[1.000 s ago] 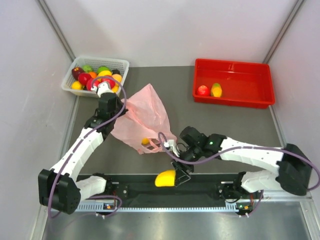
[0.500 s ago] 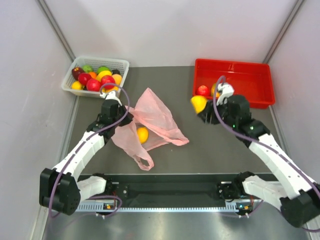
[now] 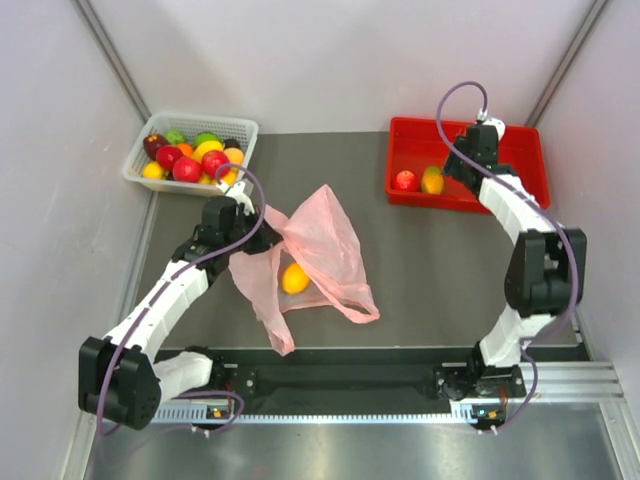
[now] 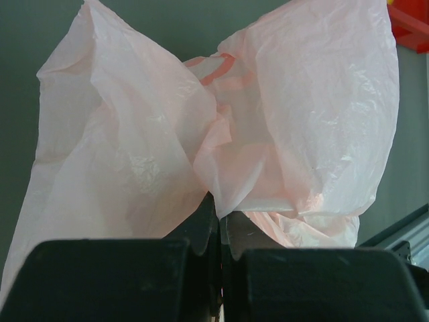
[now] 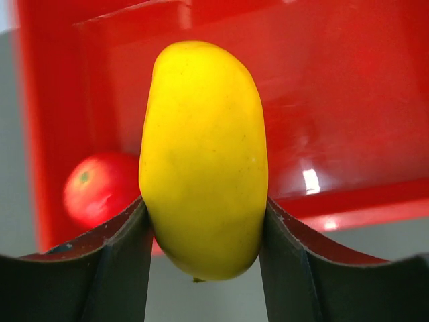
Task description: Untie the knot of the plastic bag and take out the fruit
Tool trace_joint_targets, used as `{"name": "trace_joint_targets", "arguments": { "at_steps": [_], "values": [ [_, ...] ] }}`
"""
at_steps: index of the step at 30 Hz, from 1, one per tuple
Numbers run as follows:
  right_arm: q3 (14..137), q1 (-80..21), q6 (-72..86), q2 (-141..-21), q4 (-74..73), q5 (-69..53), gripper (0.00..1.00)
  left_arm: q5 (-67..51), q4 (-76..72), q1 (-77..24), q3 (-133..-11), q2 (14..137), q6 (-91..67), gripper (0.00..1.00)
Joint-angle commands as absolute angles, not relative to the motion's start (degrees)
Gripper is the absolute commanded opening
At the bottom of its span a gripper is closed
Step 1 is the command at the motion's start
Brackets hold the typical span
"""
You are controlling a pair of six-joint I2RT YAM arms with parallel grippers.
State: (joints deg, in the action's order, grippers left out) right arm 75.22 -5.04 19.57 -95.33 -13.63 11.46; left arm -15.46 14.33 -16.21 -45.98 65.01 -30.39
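My left gripper [image 3: 262, 232] is shut on a fold of the pink plastic bag [image 3: 325, 245] and holds it up off the table; in the left wrist view the closed gripper [image 4: 220, 215] pinches the film [image 4: 134, 134]. No tight knot shows; a loose handle strip [image 3: 276, 325] trails toward the near edge. A small yellow-orange fruit [image 3: 294, 278] lies in the bag. My right gripper [image 5: 204, 228] is shut on the larger yellow oval fruit [image 5: 204, 161] over the red tray [image 3: 500, 205]. A red apple [image 3: 406, 181] and a mango [image 3: 433, 180] lie in the tray.
A white basket [image 3: 140, 160] with a pile of red, yellow and green fruits stands at the back left. White walls close in the table on three sides. The black rail with the arm bases [image 3: 340, 378] runs along the near edge.
My right arm has carried the yellow oval fruit from the near edge up to the red tray. My left gripper has shifted right with the bag, which has spread and moved toward the centre.
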Motion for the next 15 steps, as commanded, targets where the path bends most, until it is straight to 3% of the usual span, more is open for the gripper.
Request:
{"name": "trace_joint_targets", "arguments": {
  "at_steps": [1,7,12,13,15],
  "values": [
    [85.7,-1.8,19.4,-104.6,-14.9,13.9,0.00,-19.0,13.8,-16.0,-47.9,64.8,-29.5,0.00],
    [97.3,-0.4,17.1,-118.4,-21.3,13.0,0.00,-18.1,13.7,-16.0,-47.7,64.6,-29.6,0.00],
    [105.8,-0.5,15.1,-126.0,-27.8,9.7,0.21,-18.6,14.1,-16.0,-48.0,65.3,-29.5,0.00],
    [107.6,-0.4,15.0,-126.6,-28.5,9.0,0.34,-18.7,14.2,-16.1,-48.0,65.4,-29.5,0.00],
    [107.6,-0.5,14.7,-126.1,-29.2,8.6,0.49,-18.9,14.2,-16.1,-48.0,65.3,-29.4,0.00]
  ]
}}
